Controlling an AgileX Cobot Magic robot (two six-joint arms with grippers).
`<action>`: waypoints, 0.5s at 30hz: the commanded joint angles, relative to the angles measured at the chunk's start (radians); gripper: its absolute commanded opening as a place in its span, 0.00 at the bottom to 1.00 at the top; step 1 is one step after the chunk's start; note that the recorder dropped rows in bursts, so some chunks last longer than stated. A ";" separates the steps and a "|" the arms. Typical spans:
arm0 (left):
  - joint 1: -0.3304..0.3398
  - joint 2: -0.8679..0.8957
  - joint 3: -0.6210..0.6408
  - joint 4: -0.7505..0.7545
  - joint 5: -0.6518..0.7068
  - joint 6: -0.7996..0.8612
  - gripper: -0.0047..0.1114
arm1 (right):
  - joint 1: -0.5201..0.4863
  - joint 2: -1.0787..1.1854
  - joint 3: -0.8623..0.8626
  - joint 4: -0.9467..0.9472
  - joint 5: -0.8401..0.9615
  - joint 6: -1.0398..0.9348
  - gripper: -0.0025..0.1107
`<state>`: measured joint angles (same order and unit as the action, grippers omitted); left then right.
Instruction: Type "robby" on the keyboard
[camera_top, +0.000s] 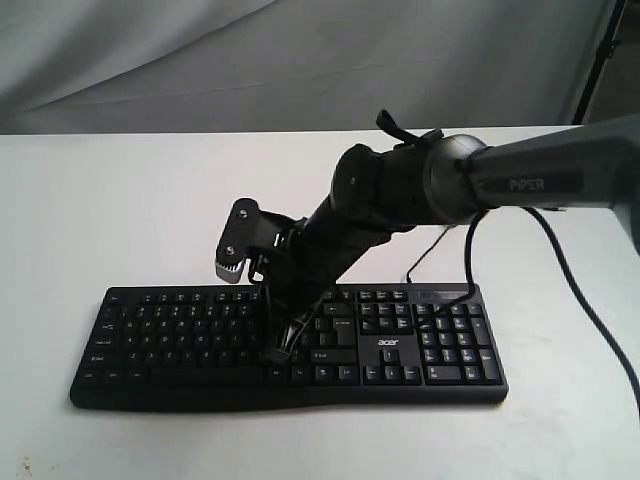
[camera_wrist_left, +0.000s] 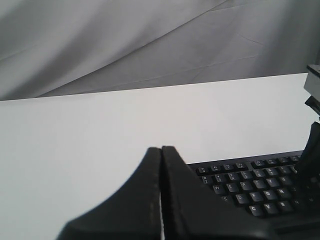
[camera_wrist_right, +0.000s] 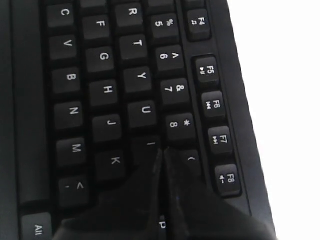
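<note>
The black keyboard with a white acer logo lies on the white table. My right gripper reaches down from the right onto its middle letter keys. In the right wrist view the right gripper is shut, its tips meeting between the I and 9 keys of the keyboard, with the fingers covering the keys behind them. My left gripper is shut and empty, held above the table beside the keyboard. The left gripper does not show in the exterior view.
The right arm stretches in from the right edge, with a black cable trailing over the table. The keyboard's thin cable runs back from its rear edge. A grey cloth backdrop hangs behind the table.
</note>
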<state>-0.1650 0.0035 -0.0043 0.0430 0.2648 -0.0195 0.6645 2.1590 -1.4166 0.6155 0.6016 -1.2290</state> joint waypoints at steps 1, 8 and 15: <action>-0.006 -0.003 0.004 0.005 -0.005 -0.003 0.04 | 0.000 -0.003 0.002 -0.006 -0.009 0.001 0.02; -0.006 -0.003 0.004 0.005 -0.005 -0.003 0.04 | 0.000 -0.073 0.002 -0.019 -0.009 0.003 0.02; -0.006 -0.003 0.004 0.005 -0.005 -0.003 0.04 | 0.027 -0.086 0.002 0.023 0.008 -0.001 0.02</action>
<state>-0.1650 0.0035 -0.0043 0.0430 0.2648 -0.0195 0.6734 2.0709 -1.4166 0.6235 0.5998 -1.2290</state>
